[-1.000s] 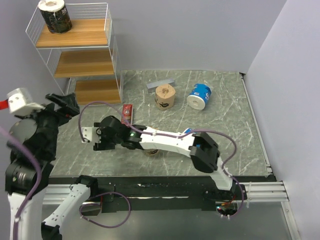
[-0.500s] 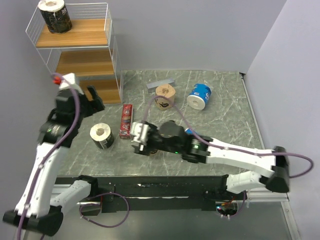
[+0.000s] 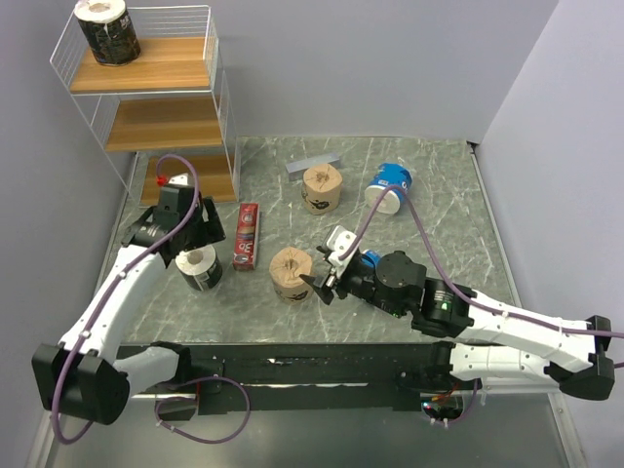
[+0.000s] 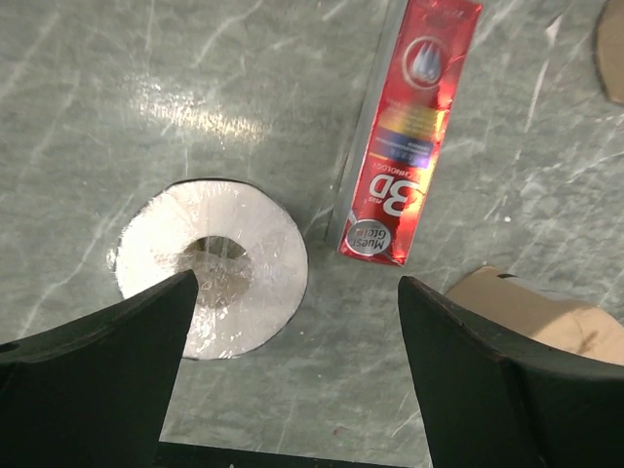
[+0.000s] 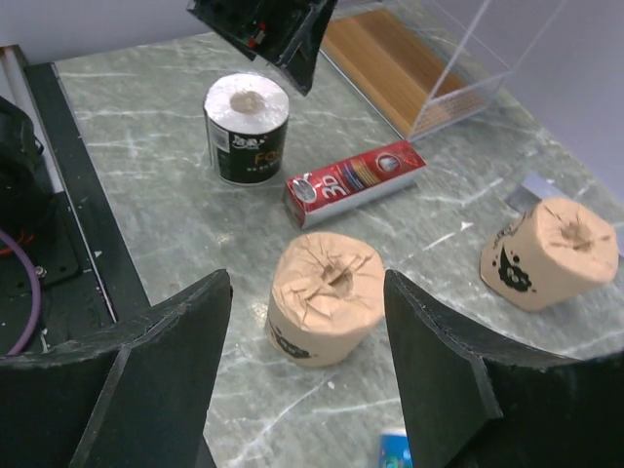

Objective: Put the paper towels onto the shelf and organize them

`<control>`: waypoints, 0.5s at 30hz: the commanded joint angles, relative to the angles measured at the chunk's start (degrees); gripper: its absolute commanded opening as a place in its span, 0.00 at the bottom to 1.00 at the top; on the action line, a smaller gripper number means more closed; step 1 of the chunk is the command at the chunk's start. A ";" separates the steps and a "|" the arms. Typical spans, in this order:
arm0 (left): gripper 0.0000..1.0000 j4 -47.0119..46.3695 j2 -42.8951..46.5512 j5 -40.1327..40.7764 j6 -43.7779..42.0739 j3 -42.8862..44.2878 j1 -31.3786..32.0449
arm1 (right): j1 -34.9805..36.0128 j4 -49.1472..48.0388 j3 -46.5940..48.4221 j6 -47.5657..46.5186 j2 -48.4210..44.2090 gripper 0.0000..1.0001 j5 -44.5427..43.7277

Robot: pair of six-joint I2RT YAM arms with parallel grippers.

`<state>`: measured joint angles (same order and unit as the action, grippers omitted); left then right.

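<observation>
A black paper towel roll (image 3: 198, 269) stands on the table at the left, white end up (image 4: 210, 268). My left gripper (image 3: 185, 244) hangs over it, open (image 4: 292, 370), with the roll partly under its left finger. A tan roll (image 3: 292, 273) stands mid-table just ahead of my open right gripper (image 3: 325, 275), framed by the fingers (image 5: 307, 288) and apart from them (image 5: 327, 292). Further back stands a second tan roll (image 3: 321, 187), and a blue-and-white roll (image 3: 390, 187) lies on its side. Another black roll (image 3: 107, 29) sits on the top board of the shelf (image 3: 146, 122).
A flat red box (image 3: 247, 237) lies between the black and tan rolls, also in the left wrist view (image 4: 409, 185). A grey bar (image 3: 313, 163) lies at the back. A scrap of blue wrapper (image 5: 395, 448) shows under my right wrist. Walls close the back and right sides.
My left arm came down from high on the left to above the black roll. My right arm drew back rightward from the black roll to beside the tan roll.
</observation>
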<state>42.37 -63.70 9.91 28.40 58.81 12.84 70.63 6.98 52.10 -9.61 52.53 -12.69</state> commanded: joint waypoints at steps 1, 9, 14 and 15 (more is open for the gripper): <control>0.87 -3.26 -2.91 -1.65 3.06 -1.94 0.17 | 0.12 -1.18 -1.29 1.35 -1.91 0.71 -3.04; 0.81 -4.05 -6.43 -0.86 5.17 -4.57 0.17 | 0.03 -1.79 -2.08 0.73 -2.61 0.71 -3.22; 0.78 -4.05 -6.43 1.42 5.70 -5.89 0.25 | 0.03 -2.24 -2.70 0.47 -2.87 0.71 -3.40; 0.78 -4.22 -6.61 1.43 5.70 -6.33 0.25 | 0.03 -2.32 -2.79 0.38 -3.05 0.71 -3.48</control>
<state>39.86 -70.35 9.52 32.53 53.32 12.84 70.63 7.09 49.36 -9.21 50.89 -14.63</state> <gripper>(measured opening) 0.787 0.709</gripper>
